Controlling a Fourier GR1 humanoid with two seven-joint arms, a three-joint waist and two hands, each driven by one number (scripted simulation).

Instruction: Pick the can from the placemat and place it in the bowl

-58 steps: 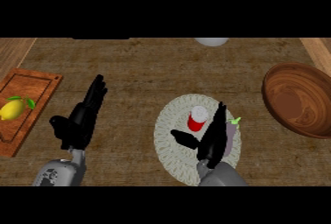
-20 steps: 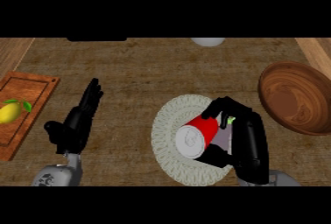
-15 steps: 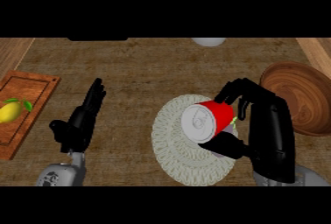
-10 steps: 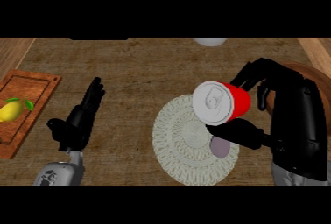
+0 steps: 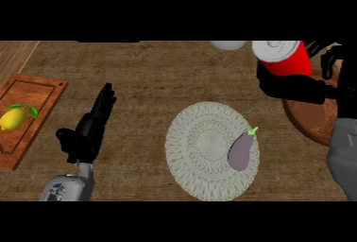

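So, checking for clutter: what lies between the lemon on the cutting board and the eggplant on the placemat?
In the head view, the open left hand rests between the lemon and the eggplant; otherwise only counter and placemat weave.

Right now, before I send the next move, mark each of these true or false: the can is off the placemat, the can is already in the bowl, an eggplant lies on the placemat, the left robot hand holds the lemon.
1. The can is off the placemat: true; the right robot hand holds it up near the bowl.
2. The can is already in the bowl: false; it is in the robot hand's grip.
3. An eggplant lies on the placemat: true.
4. The left robot hand holds the lemon: false; it is open, and the lemon lies on the cutting board.
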